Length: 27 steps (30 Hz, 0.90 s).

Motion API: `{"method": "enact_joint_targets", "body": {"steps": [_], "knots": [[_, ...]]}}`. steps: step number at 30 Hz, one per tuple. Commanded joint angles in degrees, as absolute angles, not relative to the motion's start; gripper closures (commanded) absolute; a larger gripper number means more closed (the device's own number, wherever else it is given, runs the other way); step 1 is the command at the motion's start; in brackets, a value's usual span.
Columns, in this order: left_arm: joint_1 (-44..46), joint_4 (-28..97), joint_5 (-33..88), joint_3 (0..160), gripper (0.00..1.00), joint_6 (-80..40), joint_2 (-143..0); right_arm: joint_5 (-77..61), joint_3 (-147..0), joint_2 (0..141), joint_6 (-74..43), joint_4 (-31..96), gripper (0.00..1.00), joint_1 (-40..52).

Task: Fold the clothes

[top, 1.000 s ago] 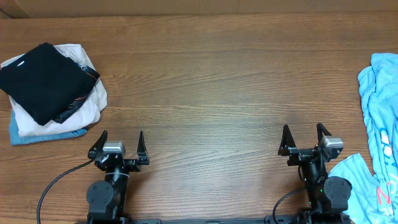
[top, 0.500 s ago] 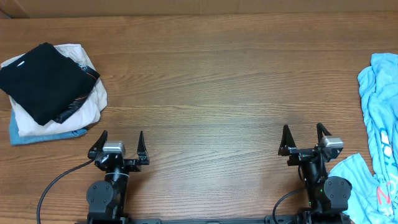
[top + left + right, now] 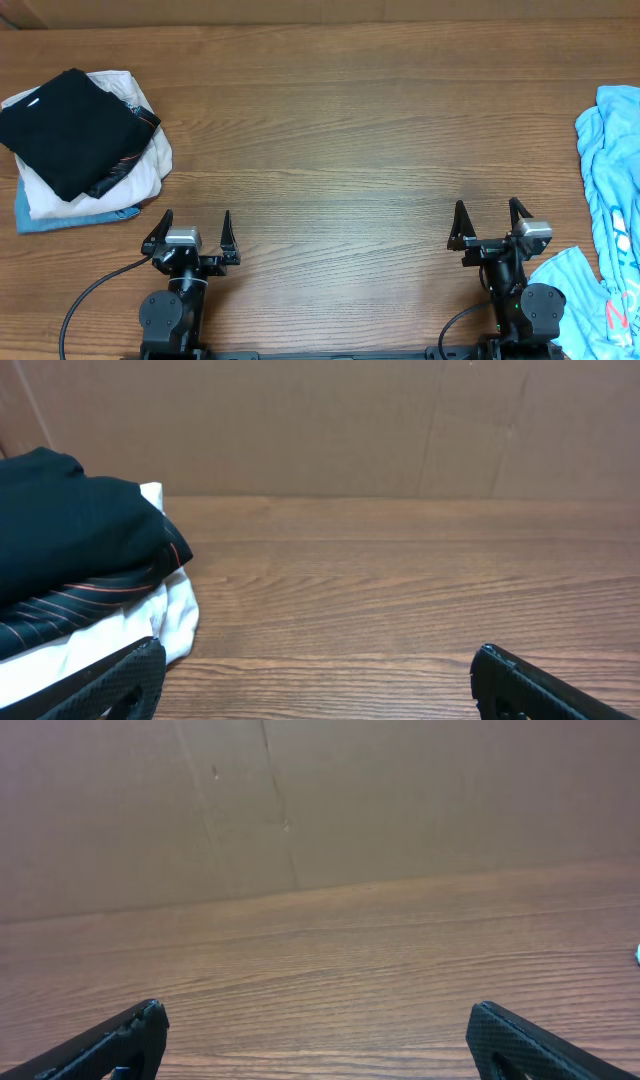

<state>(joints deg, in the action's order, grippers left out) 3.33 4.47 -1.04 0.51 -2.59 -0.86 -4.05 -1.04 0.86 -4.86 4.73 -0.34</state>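
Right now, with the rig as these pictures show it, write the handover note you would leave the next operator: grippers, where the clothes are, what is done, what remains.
Left gripper: open, empty, at the near edge of the table.
Right gripper: open, empty, also at the near edge.
Light blue T-shirt: crumpled at the table's right edge, partly out of frame, just right of the right arm.
Black garment: folded, on top of a cream garment at the far left; not part of this job.
Done: nothing on the blue shirt.
Left: pull it to the centre, spread it flat, fold it.
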Motion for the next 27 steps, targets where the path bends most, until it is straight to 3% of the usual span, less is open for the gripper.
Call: {"method": "enact_joint_targets", "body": {"steps": [1,19,27], "knots": [[3.03,4.36,-0.38,0.27,0.00,-1.28,-0.36,-3.97,-0.47,1.02,-4.67,4.56,0.00,-0.49],[3.03,4.36,-0.30,0.27,0.00,-5.56,-0.36,-3.88,-1.04,2.13,-6.35,5.02,0.00,-0.51],[3.03,9.19,2.66,3.95,0.00,-8.43,-0.36,-2.48,-9.32,2.13,-9.21,14.55,0.00,-0.51]]}}
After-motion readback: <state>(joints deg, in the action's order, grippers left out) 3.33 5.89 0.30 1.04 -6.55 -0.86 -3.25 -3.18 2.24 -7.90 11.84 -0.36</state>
